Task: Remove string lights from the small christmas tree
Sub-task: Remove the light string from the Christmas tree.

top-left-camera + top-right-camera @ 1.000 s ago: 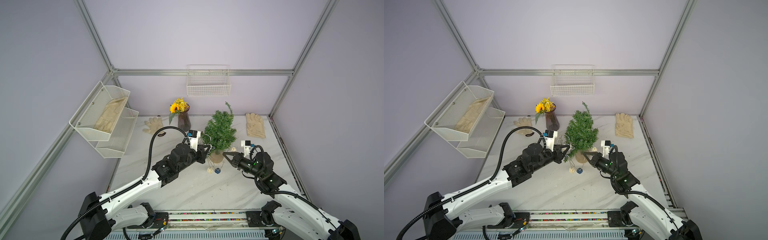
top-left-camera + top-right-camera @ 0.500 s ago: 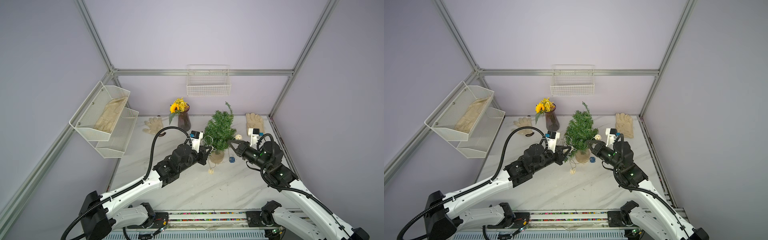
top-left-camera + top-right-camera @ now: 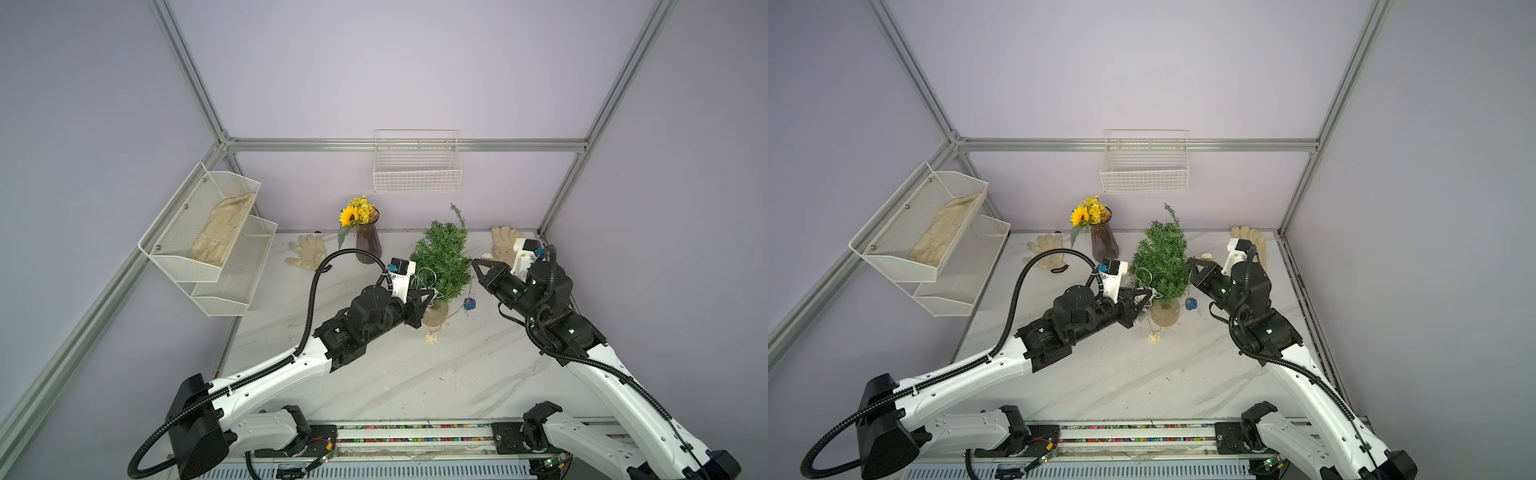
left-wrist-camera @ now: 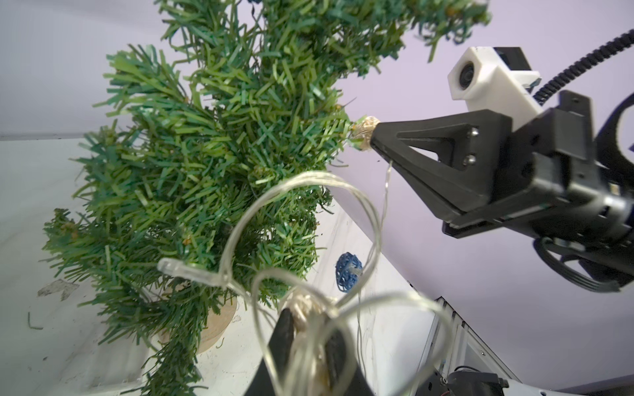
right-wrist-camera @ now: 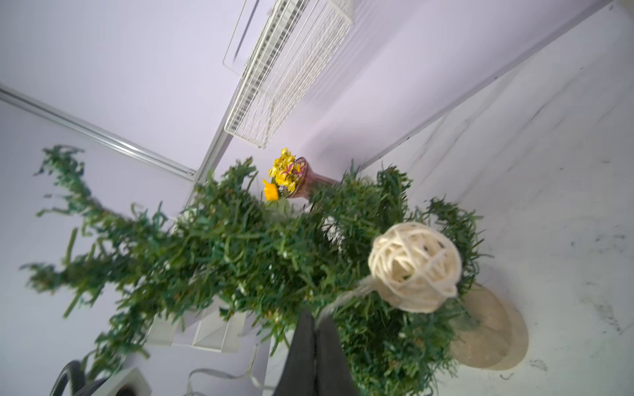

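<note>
— How's the left gripper (image 4: pixel 308 332)?
— Pinched nearly closed on looped string lights (image 4: pixel 192 272), left of the small christmas tree (image 3: pixel 441 257) at centre
— And the right gripper (image 5: pixel 315 325)?
— Clamped tight on their wire beside a cream ball (image 5: pixel 413 265)

tabletop (image 3: pixel 415 382) lies bare up front (vase (image 3: pixel 368 248) stands near the tree (image 3: pixel 440 259)).

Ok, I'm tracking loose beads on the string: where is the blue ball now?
In both top views the blue ball sits low beside the small christmas tree, on the right gripper side of its wooden base.
</note>
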You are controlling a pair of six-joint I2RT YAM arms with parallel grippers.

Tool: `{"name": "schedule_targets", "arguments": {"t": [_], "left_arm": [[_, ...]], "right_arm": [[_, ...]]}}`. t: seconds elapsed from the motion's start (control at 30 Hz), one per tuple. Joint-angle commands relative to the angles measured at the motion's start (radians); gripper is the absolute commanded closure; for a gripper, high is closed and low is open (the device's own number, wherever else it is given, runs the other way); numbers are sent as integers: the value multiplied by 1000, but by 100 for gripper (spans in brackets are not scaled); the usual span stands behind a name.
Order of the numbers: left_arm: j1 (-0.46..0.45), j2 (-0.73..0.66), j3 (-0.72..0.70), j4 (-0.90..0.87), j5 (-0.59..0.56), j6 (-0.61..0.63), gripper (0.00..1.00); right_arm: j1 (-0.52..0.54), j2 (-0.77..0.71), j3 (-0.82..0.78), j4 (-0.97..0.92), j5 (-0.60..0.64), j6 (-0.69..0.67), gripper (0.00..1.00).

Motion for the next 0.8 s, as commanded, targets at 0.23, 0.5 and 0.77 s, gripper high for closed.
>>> {"name": "schedule_targets", "arguments": {"t": [0.23, 0.5, 0.77], "left_arm": [[-14, 22, 136, 93, 22, 45, 99], [-14, 41, 175, 100, 17, 89, 98], [-14, 44, 233, 91, 25, 117, 98]], "right_arm": [[-207, 182, 145, 0, -123, -91, 100], [-249, 394, 314, 88, -191, -74, 100], [-265, 454, 395, 129, -258, -42, 100]]}}
